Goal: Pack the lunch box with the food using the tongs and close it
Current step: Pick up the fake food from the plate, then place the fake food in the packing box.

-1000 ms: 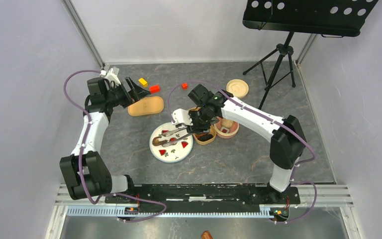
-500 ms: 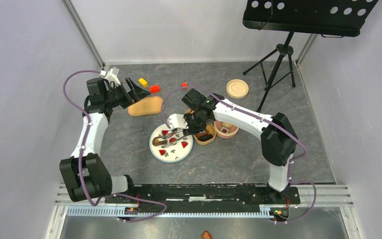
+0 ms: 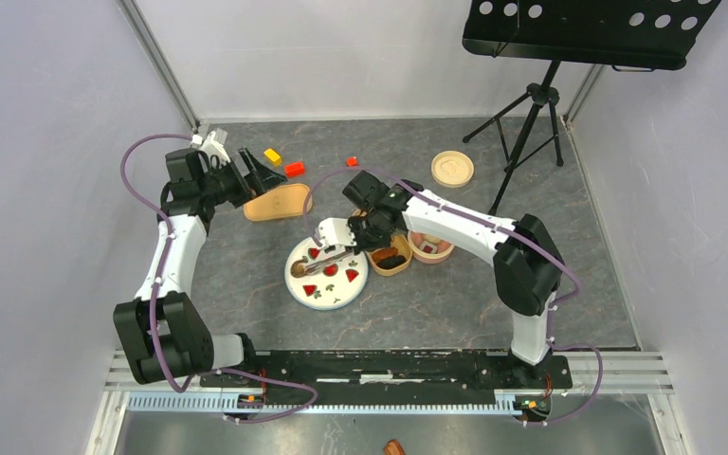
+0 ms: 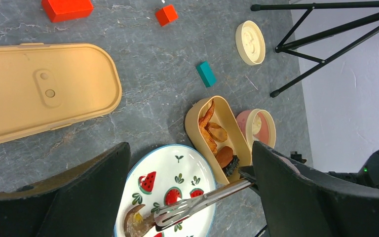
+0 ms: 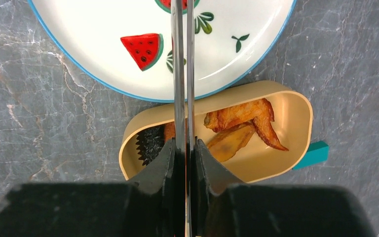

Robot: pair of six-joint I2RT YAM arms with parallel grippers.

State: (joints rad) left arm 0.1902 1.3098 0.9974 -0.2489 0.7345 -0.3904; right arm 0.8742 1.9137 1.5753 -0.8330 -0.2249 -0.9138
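Observation:
My right gripper (image 5: 184, 145) (image 3: 360, 239) is shut on the tongs (image 5: 183, 74) (image 4: 202, 200), whose two arms are squeezed nearly together. Their tips reach over the watermelon-patterned plate (image 3: 337, 296) (image 4: 190, 170) and touch a brown food piece (image 4: 134, 221) near its left rim. The tan lunch box (image 5: 288, 148) (image 4: 239, 136) sits just right of the plate. It holds orange-brown fried pieces (image 5: 242, 118) and a dark ridged piece (image 5: 150, 143). Its lid (image 4: 44, 91) lies upside down on the floor to the back left. My left gripper (image 4: 190, 148) (image 3: 256, 171) hangs open above that lid, holding nothing.
A round pink tub (image 4: 257, 128) with a pale rice ball touches the lunch box; its round lid (image 4: 250, 42) lies farther back. Red blocks (image 4: 66, 9), a teal cube (image 4: 206, 74) and a yellow one (image 3: 272, 155) are scattered. A black tripod (image 3: 531, 123) stands at the back right.
The right gripper has squeezed the tongs' arms together and shifted slightly left, over the plate. The left arm has not moved.

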